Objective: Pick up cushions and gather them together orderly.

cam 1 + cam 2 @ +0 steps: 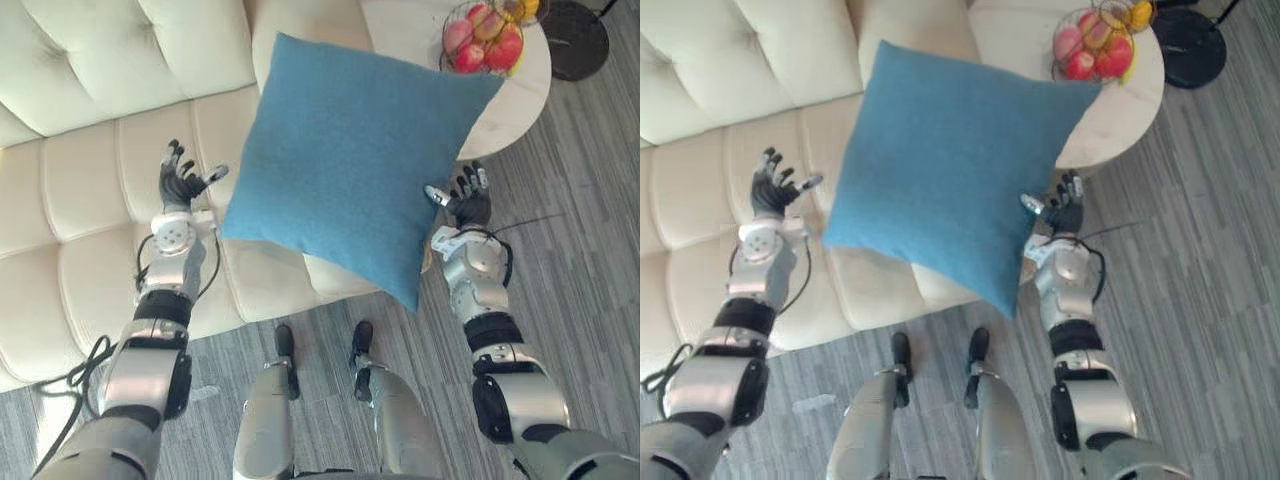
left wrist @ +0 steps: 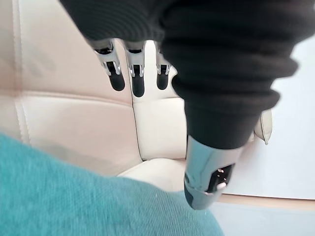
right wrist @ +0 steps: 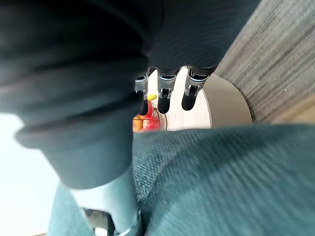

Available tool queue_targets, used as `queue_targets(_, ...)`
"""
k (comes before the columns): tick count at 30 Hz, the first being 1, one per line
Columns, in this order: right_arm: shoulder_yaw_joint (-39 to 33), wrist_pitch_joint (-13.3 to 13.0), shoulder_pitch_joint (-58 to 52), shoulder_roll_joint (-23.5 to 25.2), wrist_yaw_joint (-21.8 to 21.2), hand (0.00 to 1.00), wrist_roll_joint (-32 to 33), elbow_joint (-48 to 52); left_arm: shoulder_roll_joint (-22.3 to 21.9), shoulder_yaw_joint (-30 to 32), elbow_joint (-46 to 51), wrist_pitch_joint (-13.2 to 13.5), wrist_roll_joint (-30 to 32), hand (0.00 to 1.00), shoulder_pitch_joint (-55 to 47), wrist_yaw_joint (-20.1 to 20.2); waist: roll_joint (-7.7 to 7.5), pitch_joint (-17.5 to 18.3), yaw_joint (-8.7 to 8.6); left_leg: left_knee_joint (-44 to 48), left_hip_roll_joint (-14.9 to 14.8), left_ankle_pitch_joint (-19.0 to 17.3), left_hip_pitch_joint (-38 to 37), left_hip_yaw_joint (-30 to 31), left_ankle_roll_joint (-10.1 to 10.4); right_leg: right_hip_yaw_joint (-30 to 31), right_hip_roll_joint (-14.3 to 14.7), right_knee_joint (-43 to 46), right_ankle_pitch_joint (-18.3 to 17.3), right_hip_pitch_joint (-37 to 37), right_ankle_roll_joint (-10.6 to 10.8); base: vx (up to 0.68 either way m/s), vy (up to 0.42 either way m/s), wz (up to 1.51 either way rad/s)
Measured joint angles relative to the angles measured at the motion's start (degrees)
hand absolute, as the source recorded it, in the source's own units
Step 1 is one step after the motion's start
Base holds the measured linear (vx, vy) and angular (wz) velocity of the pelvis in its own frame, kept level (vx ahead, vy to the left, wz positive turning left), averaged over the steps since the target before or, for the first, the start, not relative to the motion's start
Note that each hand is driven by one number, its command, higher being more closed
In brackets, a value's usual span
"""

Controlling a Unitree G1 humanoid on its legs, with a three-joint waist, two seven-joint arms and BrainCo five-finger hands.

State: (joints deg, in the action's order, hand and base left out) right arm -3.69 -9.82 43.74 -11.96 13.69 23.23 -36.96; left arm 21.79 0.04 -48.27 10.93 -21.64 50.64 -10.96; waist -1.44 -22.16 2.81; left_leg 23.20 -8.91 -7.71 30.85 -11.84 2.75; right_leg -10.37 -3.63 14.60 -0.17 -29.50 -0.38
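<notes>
cushion (image 1: 350, 165): tilted, up between our hands over the sofa (image 1: 90, 190) front edge | left hand (image 1: 182, 185): fingers spread, just beside its left corner | right hand (image 1: 466, 200): fingers straight, at its right edge | risk: neither hand clamps it, so we may drop it on the floor or swing it into the fruit basket (image 1: 483, 35)

A square blue cushion (image 1: 355, 165) hung tilted, one corner down, at the frame's centre, its surface smooth.
</notes>
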Motion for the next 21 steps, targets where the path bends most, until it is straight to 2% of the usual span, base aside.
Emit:
queue_targets(4,2.8,-1.0,4.9,2.5,0.5,0.0,2.7,0.1,-3.7,-1.0,-2.4,0.2,-1.2,0.0,4.5,-0.2,-0.07,0.0,-0.04,4.6,-2.4,-1.2,7.2,-0.3,-0.2,0.2,1.6,0.0,1.6,-5.4,-0.7,-0.12,-0.001,-0.21)
queue_targets(8,4.0,-1.4,8.7,4.2,1.5,0.0,5.1,0.0,-4.7,0.3,-4.2,1.5,-2.3,0.0,7.5,-1.3,-0.22,-0.1,-0.06,6.3,-3.8,-1.1,10.7,-0.2,0.0,0.2,2.8,-1.2,3.4,-7.8,-0.9,-0.05,-0.04,-0.14)
queue_targets(9,4.1,-1.6,9.7,4.6,1.8,0.0,6.3,0.0,-4.8,0.5,-4.3,1.6,-2.3,1.0,8.0,-1.5,-0.22,-0.1,-0.05,6.3,-3.9,-0.9,11.4,-0.2,0.0,0.3,3.0,-1.7,4.0,-8.3,-0.9,-0.03,-0.031,-0.04)
queue_targets(10,4.2,-1.7,10.1,4.7,2.0,1.0,6.5,0.0,-4.8,0.6,-4.3,1.7,-2.3,1.0,8.1,-1.6,-0.22,-0.1,-0.05,6.3,-4.0,-0.9,11.7,-0.3,0.0,0.3,3.1,-2.1,4.3,-8.4,-0.8,-0.03,-0.028,-0.09)
queue_targets(12,4.6,-2.2,11.3,5.3,2.3,1.0,7.2,0.0,-5.2,0.7,-4.3,2.0,-2.2,1.0,9.0,-2.6,-0.24,-0.1,-0.05,6.6,-4.4,-0.7,13.0,-0.2,0.0,0.3,3.6,-4.3,6.0,-8.6,-0.7,-0.03,-0.022,-0.08)
queue_targets(16,4.9,-2.4,11.9,5.2,2.4,1.0,8.4,0.1,-5.3,1.2,-4.2,2.1,-2.4,1.0,9.1,-2.9,-0.44,-0.2,-0.09,6.8,-4.5,-0.6,13.3,-0.2,-0.2,0.3,3.7,-5.0,6.5,-8.5,-0.8,-0.01,-0.01,0.0)
queue_targets(21,6.6,-3.2,12.2,5.2,2.5,1.0,8.4,2.7,-5.3,1.0,0.0,2.5,-7.5,1.0,9.1,-5.3,-1.48,-0.1,-0.3,4.0,-3.5,1.9,12.6,0.4,0.3,-0.6,3.4,-6.2,7.3,-8.0,-1.4,-0.01,-0.047,0.12)
